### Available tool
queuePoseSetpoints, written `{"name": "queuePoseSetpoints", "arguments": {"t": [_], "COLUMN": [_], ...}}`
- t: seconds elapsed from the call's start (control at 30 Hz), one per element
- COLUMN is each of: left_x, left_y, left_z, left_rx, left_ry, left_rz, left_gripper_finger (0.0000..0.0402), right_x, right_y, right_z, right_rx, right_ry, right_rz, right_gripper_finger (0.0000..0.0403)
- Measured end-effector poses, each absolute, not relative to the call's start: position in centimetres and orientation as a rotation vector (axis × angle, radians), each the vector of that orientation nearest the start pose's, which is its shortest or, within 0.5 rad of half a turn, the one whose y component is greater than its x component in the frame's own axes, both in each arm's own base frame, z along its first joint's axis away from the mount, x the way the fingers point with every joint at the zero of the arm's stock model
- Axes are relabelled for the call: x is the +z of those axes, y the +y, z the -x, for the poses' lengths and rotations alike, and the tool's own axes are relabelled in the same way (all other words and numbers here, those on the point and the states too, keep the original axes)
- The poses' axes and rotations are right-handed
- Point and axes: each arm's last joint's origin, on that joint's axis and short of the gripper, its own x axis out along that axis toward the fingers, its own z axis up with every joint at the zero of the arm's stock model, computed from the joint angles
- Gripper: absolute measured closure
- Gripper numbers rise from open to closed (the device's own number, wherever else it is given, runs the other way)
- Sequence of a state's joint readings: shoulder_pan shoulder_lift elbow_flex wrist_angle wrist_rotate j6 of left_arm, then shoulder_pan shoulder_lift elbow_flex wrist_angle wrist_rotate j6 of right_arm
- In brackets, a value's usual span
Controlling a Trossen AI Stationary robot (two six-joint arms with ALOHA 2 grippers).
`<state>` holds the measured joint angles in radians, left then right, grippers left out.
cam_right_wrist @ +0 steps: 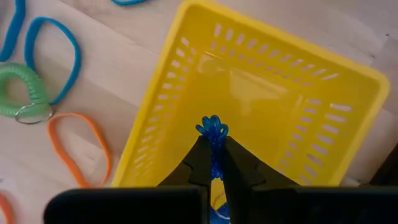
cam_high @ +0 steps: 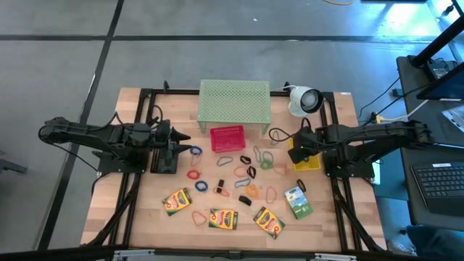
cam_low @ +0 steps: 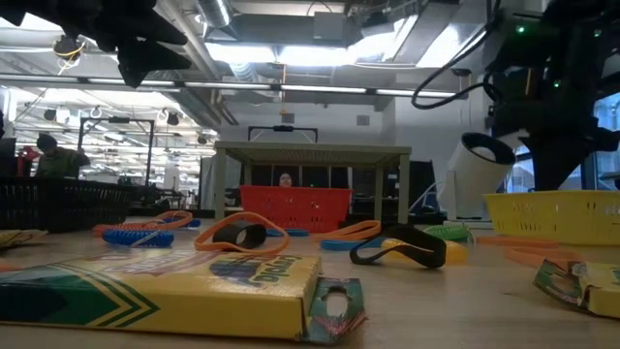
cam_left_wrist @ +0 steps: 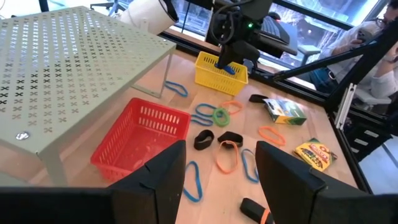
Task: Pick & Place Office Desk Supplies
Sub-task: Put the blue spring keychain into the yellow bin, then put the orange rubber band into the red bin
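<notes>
My right gripper [cam_right_wrist: 212, 148] is shut on a blue coiled band [cam_right_wrist: 212, 128], above the yellow basket [cam_right_wrist: 186, 93] near the table's right side [cam_high: 305, 163]. My left gripper [cam_left_wrist: 221, 150] is open and hovers at the left [cam_high: 181, 138], touching nothing. Three yellow-and-green crayon boxes lie flat toward the near edge: [cam_high: 176, 201], [cam_high: 222, 218], [cam_high: 267, 222], [cam_high: 297, 201]. Coloured band loops, among them a blue one [cam_high: 201, 186] and an orange one [cam_left_wrist: 226, 155], and dark clips [cam_left_wrist: 203, 139] lie scattered on the table's middle. My right gripper pinches the blue coiled band [cam_right_wrist: 213, 134] between its two fingers, coming from above and pointing down. A looped end of the band sticks out past the fingertips [cam_right_wrist: 200, 152]. The band is lifted clear, above the yellow basket's open inside.
A red basket [cam_high: 227, 139] stands mid-table in front of the pale green mesh stand [cam_high: 234, 101]. A white round lamp-like device [cam_high: 306, 100] sits at the far right. A green coiled ring [cam_right_wrist: 23, 90] lies beside the yellow basket. Black frame rails [cam_high: 138, 174] run along both table sides.
</notes>
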<state>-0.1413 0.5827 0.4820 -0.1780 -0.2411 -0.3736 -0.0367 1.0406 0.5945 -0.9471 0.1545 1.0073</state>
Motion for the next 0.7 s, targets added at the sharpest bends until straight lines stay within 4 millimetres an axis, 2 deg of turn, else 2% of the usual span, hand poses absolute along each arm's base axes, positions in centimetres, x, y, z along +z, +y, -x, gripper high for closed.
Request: {"name": "queuePoseSetpoints", "arguments": {"t": [0.07,0.47,0.7], "left_x": [25.74,25.74,25.74], "left_y": [-1.30,-1.30,-1.30], "left_z": [-14.11,-14.11,-14.10], "left_rx": [0.152,0.151,0.151], "left_ry": [0.251,0.252,0.253], "left_rz": [0.318,0.310,0.306], "left_gripper_finger": [0.0210,0.0210,0.0210], "right_x": [18.40,18.17,18.17], "right_y": [-1.06,-1.16,-1.13], "right_z": [-15.04,-15.15,-15.15], "right_rx": [-0.829,-0.777,-0.780], "right_ry": [1.192,1.243,1.243], "right_rz": [-0.753,-0.726,-0.745], "right_gripper_finger": [0.0383,0.0288,0.0204]}}
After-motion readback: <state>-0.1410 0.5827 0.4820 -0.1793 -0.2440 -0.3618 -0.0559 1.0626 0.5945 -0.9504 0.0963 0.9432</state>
